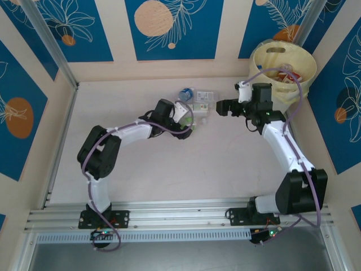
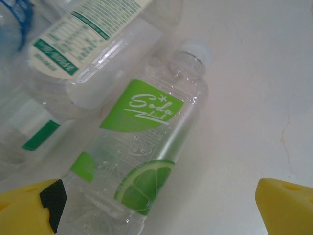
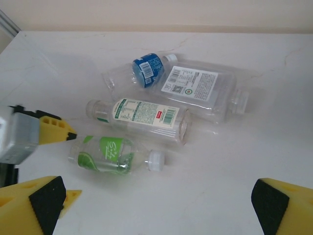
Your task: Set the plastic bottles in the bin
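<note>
Several clear plastic bottles lie in a cluster (image 1: 196, 100) at mid-table. Nearest is a green lime-label bottle (image 3: 105, 154) with a white cap (image 3: 155, 160). Behind it lie a white-and-green-label bottle (image 3: 142, 116), a small blue-label bottle (image 3: 146, 69) and a large bottle with a white label (image 3: 195, 85). My left gripper (image 2: 156, 208) is open, its yellow fingers (image 2: 286, 205) on either side of the green bottle's (image 2: 142, 147) base. My right gripper (image 3: 156, 208) is open and holds nothing, right of the cluster (image 1: 221, 107). The cream bin (image 1: 302, 62) stands at the far right.
The bin's clear liner holds a few bottles, one with a red label (image 1: 287, 79). Walls with blue panels close in the table on the left, back and right. Bare white tabletop (image 1: 197, 164) lies between the two arms.
</note>
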`<state>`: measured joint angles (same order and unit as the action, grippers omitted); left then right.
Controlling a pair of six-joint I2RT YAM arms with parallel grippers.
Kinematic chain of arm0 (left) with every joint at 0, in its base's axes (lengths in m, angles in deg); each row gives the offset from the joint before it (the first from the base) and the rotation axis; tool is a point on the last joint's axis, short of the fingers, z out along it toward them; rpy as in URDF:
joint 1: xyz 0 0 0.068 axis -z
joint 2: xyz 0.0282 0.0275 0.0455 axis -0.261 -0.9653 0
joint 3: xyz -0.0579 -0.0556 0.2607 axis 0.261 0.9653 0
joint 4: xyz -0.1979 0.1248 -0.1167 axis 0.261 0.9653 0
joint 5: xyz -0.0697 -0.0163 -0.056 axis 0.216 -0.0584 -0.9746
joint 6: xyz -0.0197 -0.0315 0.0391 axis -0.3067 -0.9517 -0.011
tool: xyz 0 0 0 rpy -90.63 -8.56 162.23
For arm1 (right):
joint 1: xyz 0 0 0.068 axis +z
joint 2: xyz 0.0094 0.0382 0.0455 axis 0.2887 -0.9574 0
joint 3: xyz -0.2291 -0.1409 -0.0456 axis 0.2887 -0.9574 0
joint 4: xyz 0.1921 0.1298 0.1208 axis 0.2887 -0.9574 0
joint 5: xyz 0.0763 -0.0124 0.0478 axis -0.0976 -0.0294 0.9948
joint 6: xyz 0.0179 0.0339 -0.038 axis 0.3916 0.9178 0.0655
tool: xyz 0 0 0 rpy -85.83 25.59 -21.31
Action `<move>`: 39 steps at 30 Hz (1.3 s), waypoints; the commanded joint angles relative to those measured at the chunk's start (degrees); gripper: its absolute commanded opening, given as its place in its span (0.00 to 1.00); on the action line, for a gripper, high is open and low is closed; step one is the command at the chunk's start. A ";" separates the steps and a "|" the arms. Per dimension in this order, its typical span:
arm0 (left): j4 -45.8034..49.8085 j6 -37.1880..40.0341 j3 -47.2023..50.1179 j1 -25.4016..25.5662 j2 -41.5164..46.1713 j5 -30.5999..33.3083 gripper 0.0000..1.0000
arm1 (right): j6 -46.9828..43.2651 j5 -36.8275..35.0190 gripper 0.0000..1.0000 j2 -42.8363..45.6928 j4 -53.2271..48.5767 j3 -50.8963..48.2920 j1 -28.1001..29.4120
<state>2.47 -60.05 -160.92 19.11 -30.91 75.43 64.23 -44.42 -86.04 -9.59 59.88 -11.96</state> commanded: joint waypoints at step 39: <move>3.61 -0.35 -2.84 4.61 -8.17 8.17 0.76 | 3.11 -4.03 0.99 4.26 4.00 -3.16 -0.94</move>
<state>5.44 -58.35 -163.50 22.94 -37.75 82.46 66.52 -48.47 -82.36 -6.70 57.92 -12.53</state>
